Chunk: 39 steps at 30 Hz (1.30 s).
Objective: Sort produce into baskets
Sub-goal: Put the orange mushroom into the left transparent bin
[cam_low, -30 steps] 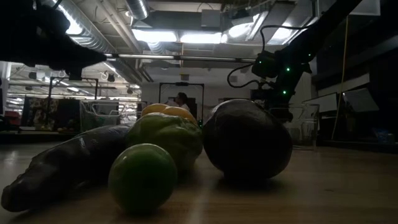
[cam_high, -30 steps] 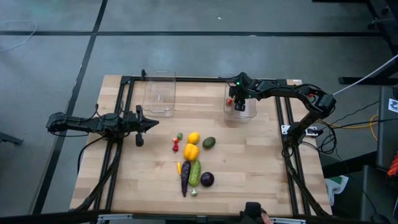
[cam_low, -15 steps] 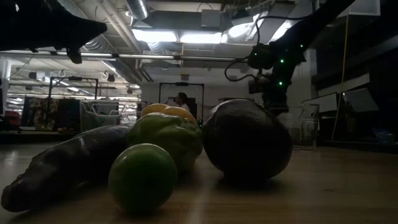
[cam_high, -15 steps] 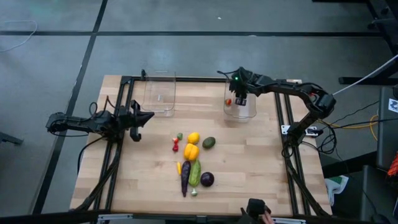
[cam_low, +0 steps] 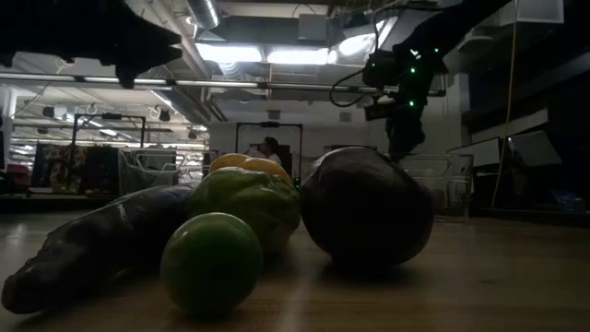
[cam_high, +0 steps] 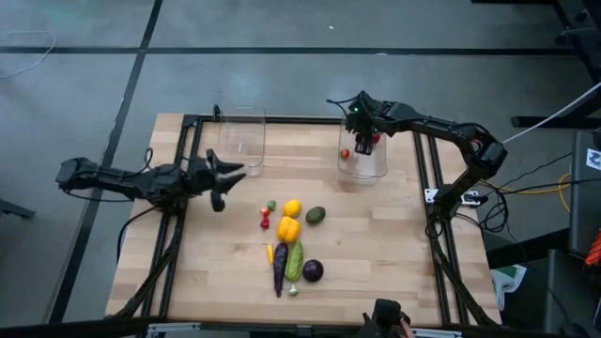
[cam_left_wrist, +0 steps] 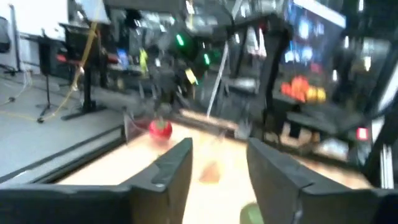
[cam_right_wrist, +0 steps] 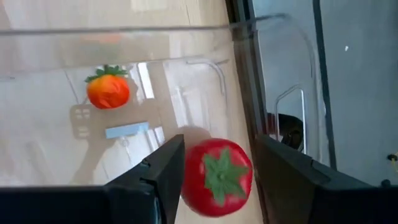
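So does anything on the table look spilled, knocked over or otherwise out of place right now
Nothing stands out. Both clear bins stand upright, and the unsorted produce lies in a tidy cluster mid-table. The right gripper is above the right bin, a red tomato between its fingers.

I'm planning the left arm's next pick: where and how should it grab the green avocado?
Grip the green oval toy avocado across its shorter width at mid-body, coming straight down from above. It lies alone on the wooden table, bare wood all round, so there is likely room on either side.
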{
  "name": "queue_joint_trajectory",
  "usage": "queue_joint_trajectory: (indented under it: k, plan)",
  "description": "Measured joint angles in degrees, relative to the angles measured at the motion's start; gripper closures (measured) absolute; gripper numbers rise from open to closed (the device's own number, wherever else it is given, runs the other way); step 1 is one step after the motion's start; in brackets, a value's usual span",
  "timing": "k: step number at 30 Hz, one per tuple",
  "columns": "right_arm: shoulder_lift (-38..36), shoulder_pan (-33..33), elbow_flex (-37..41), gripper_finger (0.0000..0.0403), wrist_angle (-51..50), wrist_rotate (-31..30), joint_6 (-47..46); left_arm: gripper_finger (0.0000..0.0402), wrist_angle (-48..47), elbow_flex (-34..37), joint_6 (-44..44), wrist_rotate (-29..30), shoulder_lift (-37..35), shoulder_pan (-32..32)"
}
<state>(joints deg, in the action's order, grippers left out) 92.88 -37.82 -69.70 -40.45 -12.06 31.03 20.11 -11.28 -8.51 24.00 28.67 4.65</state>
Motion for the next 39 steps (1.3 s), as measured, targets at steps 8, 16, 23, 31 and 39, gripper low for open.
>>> queue_joint_trajectory:
  k: [8, 16, 23, 31, 39]
  plan:
    - [-1.1, 0.0, -4.3, 0.0210, -8.6, 0.2, -0.9, 0.0213, -16.4, -12.6, -1.2, -2.8, 19.9, 3.2]
    - [-7.2, 0.0, -4.5, 0.0210, -9.7, 0.4, -1.5, 0.0212, -18.2, -18.5, -13.4, -2.9, 36.6, 4.0]
    - [-11.9, 0.0, -4.5, 0.0210, -10.7, 7.0, -6.0, 0.0212, -18.5, -18.7, -18.0, -3.3, 44.7, 4.0]
    - [-15.2, 2.5, -4.5, 0.0210, -11.8, 16.7, -10.3, 0.0212, -19.0, -18.7, -21.7, -6.2, 49.2, 4.0]
    - [-15.9, 11.9, -4.5, 0.0210, -11.7, 16.5, -10.5, 0.0212, -20.0, -18.7, -23.7, -6.2, 52.4, 4.0]
